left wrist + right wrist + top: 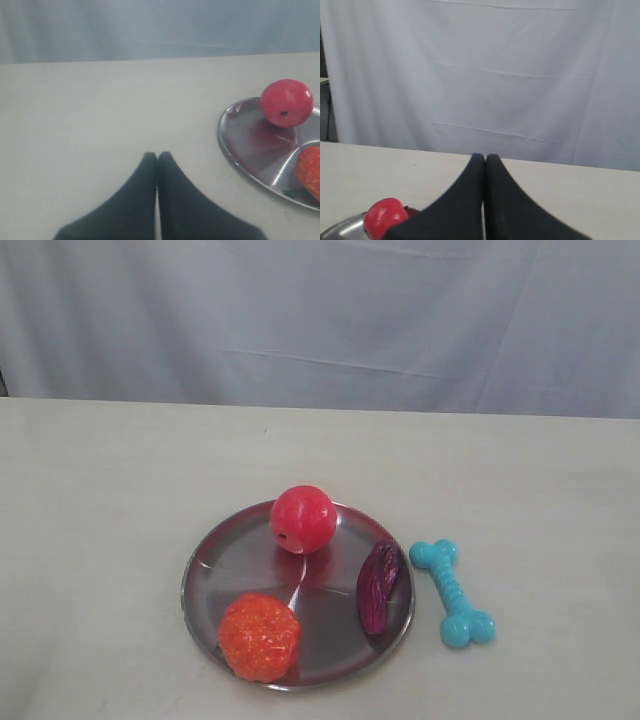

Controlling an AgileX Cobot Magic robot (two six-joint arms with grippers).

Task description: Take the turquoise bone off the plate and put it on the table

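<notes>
Turquoise bone (453,593) lies flat on the tabletop (110,500), just beside the plate (215,565) rim, on the right in the exterior view. The plate holds a red ball (303,519), an orange lumpy toy (260,636) and a dark purple piece (378,586). My left jaws and right jaws are both pressed together, gripping nothing. I judge the placing done; the next move calls only for keeping clear.

plate (245,150) and orange toy (309,170) cut off at edge, red ball (381,216) partly behind right hand (485,158)
</notes>
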